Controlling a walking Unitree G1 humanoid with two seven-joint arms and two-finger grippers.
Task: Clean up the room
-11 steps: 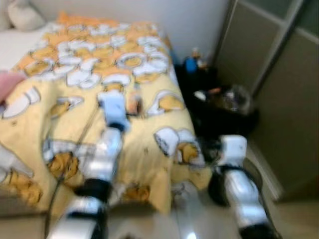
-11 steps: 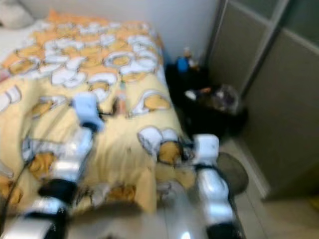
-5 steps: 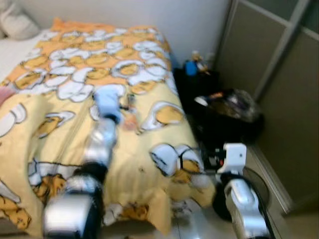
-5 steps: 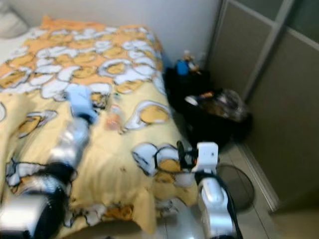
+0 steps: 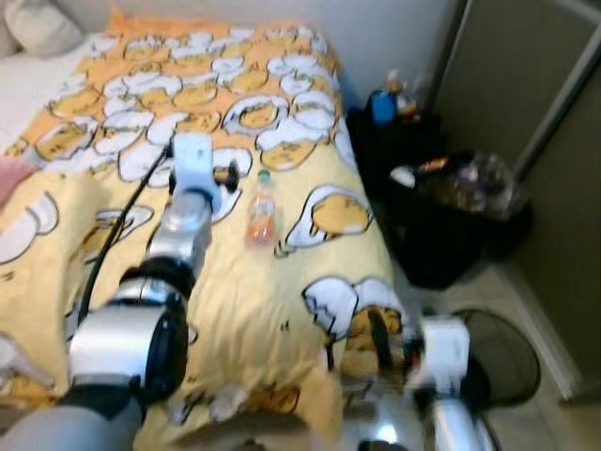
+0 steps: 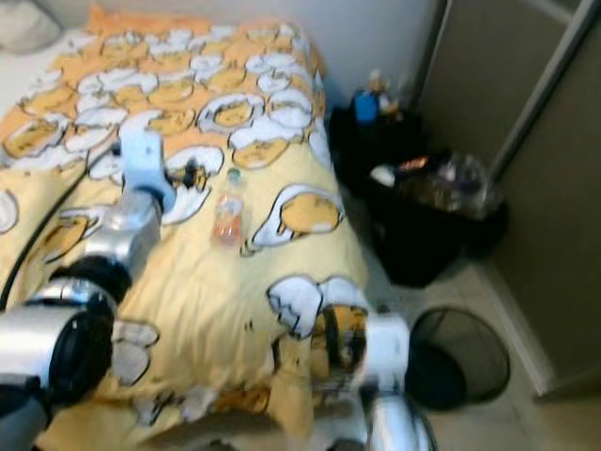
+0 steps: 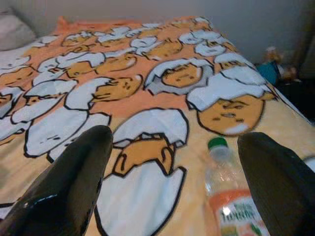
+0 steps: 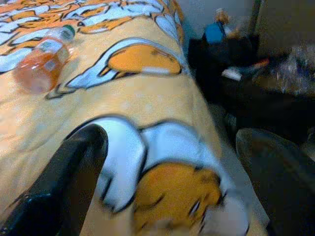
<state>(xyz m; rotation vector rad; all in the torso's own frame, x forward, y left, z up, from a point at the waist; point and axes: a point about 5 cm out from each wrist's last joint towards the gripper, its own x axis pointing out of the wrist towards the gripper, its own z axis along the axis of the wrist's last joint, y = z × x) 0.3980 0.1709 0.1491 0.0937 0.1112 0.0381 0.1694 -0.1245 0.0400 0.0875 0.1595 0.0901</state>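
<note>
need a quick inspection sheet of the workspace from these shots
surface: bed with a yellow and orange cartoon-egg print blanket, rumpled at the near edge.
job's things: clear plastic bottle with orange drink and a green cap, lying on its side on the blanket.
clutter: black bags of rubbish on the floor beside the bed; blue-capped items on top at the far end.
grippers: left tool open over the blanket, beside the bottle and apart from it; right tool open, low at the bed's near corner.
cables: black cable along the left arm.
surroundings: black wire mesh bin, grey sliding wardrobe doors, pale pillow.
</note>
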